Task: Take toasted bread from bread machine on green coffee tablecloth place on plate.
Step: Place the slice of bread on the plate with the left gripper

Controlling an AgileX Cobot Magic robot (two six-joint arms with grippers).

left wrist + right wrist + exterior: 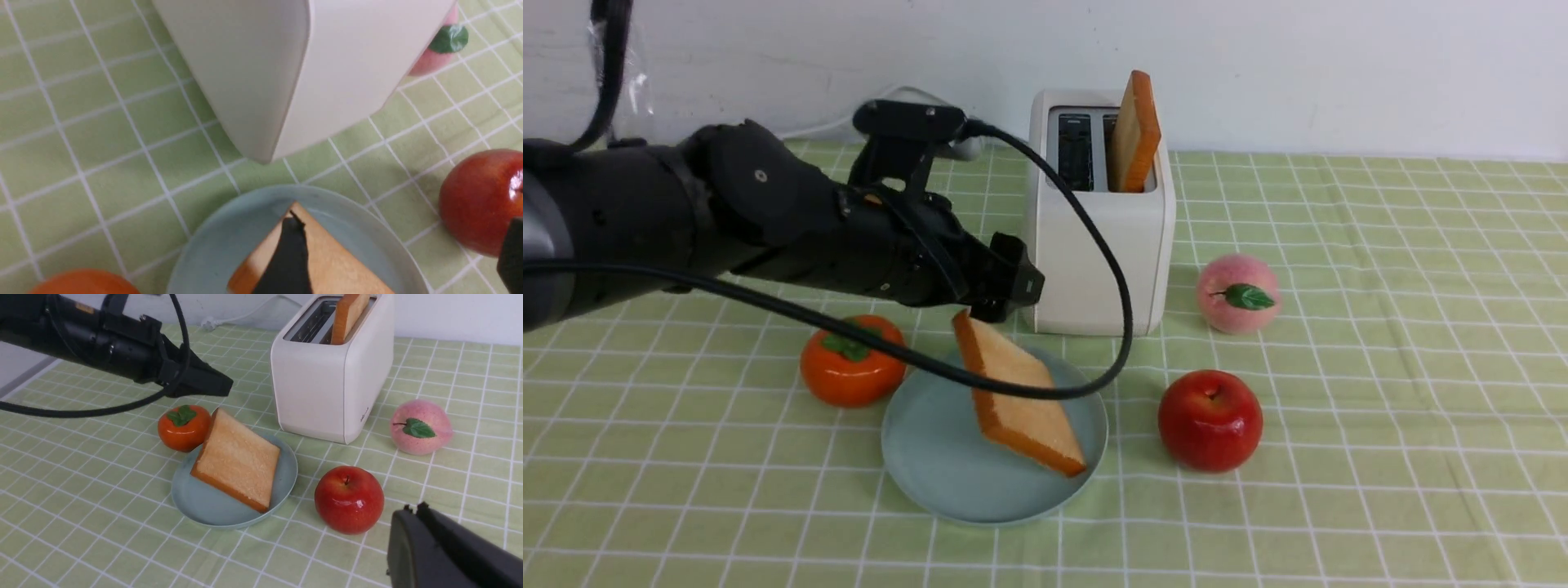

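L gripper (1009, 296): jaws wide open, nothing held. Hangs well above plate's back edge, just in front of toaster's left-front corner.
finger (291, 253): in L wrist view one dark finger lies across near toast's face and the other sits far off at the frame edge by apple. The tip doesn't touch the toast.
near toast (1021, 400): on plate, tilted. Lower corner is down on the plate; upper corner is raised right under L gripper, on the persimmon side.
plate (931, 457): flat on cloth, in front of toaster, between persimmon and apple.
toaster (1094, 261): upright on cloth, behind plate.
far toast (1135, 135): standing in toaster's right slot, roughly top half sticking out, leaning a bit.
cloth (1380, 408): covers the whole table.
persimmon (849, 371): just beside plate's left rim.
apple (1210, 420): near plate's right rim, not touching.
peach (1237, 292): right of toaster, behind apple.
cable (1112, 278): black, loops from L arm across toaster front and over near toast in front view.
R gripper (416, 516): only a black part shows in R wrist view, above cloth near apple. Closed.
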